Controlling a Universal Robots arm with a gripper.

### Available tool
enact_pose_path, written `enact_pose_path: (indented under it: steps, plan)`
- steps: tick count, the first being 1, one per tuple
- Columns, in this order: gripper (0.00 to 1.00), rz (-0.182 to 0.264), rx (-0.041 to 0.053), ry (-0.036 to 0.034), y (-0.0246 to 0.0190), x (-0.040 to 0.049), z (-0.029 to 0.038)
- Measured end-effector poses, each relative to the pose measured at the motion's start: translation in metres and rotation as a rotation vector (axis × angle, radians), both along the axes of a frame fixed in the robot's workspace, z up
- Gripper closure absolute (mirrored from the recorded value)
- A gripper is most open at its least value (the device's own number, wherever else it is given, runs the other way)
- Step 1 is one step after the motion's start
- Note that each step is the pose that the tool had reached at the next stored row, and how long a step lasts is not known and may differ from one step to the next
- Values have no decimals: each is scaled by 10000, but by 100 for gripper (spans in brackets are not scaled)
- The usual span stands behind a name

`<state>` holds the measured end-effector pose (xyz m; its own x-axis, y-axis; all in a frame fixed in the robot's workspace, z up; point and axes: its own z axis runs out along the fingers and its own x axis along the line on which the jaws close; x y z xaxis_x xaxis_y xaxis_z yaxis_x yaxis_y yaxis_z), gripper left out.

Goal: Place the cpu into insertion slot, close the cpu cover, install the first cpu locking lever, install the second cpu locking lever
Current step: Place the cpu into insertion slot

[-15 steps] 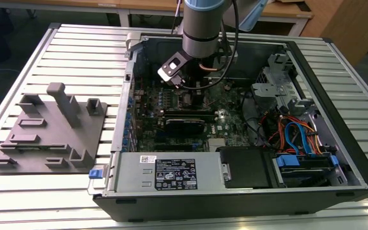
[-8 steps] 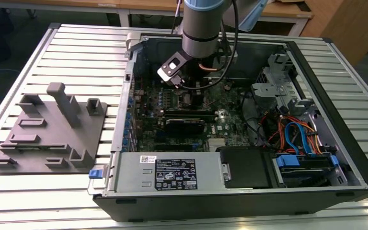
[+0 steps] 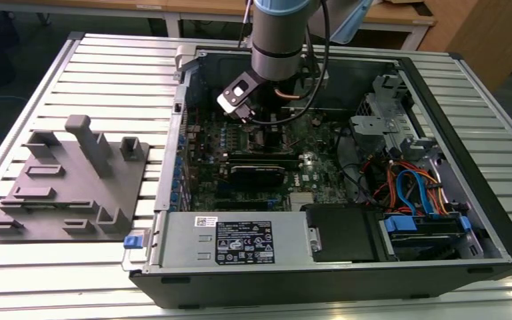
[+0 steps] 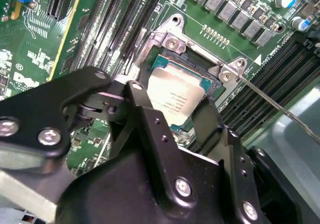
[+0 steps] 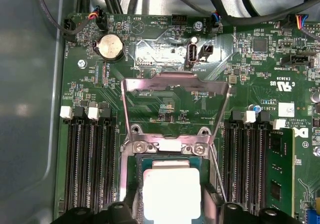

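The cpu (image 5: 171,186), a small square chip with a dull silver top, lies in the insertion slot (image 5: 128,179) on the green motherboard; the second wrist view shows the cpu (image 4: 175,96) in the slot's dark frame (image 4: 197,62). My gripper (image 5: 171,206) straddles it, its black fingers (image 4: 142,108) against two opposite edges of the chip. The cpu cover (image 5: 175,83), a thin silvery frame with a large cut-out, is swung open beyond its hinge screws. A thin wire locking lever (image 4: 270,101) sticks out loose beside the slot. In the exterior view my gripper (image 3: 256,120) reaches down into the computer case.
Long black memory slots (image 5: 90,164) flank the socket, one with a green module (image 5: 277,174). The case walls, a power supply (image 3: 238,243) and drive cables (image 3: 407,187) crowd the board. A grey fixture block (image 3: 69,180) sits on the slatted table at the exterior view's left.
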<state>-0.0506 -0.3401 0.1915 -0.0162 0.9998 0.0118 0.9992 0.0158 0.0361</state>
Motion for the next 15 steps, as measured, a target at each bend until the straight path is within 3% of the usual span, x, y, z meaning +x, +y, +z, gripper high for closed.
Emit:
enact_pose_path:
  steps: [2, 15]
  plan:
    - [46, 1, -2, 1, 0, 0, 2]
    - [46, -218, 1, 1, 17, -15, 3]
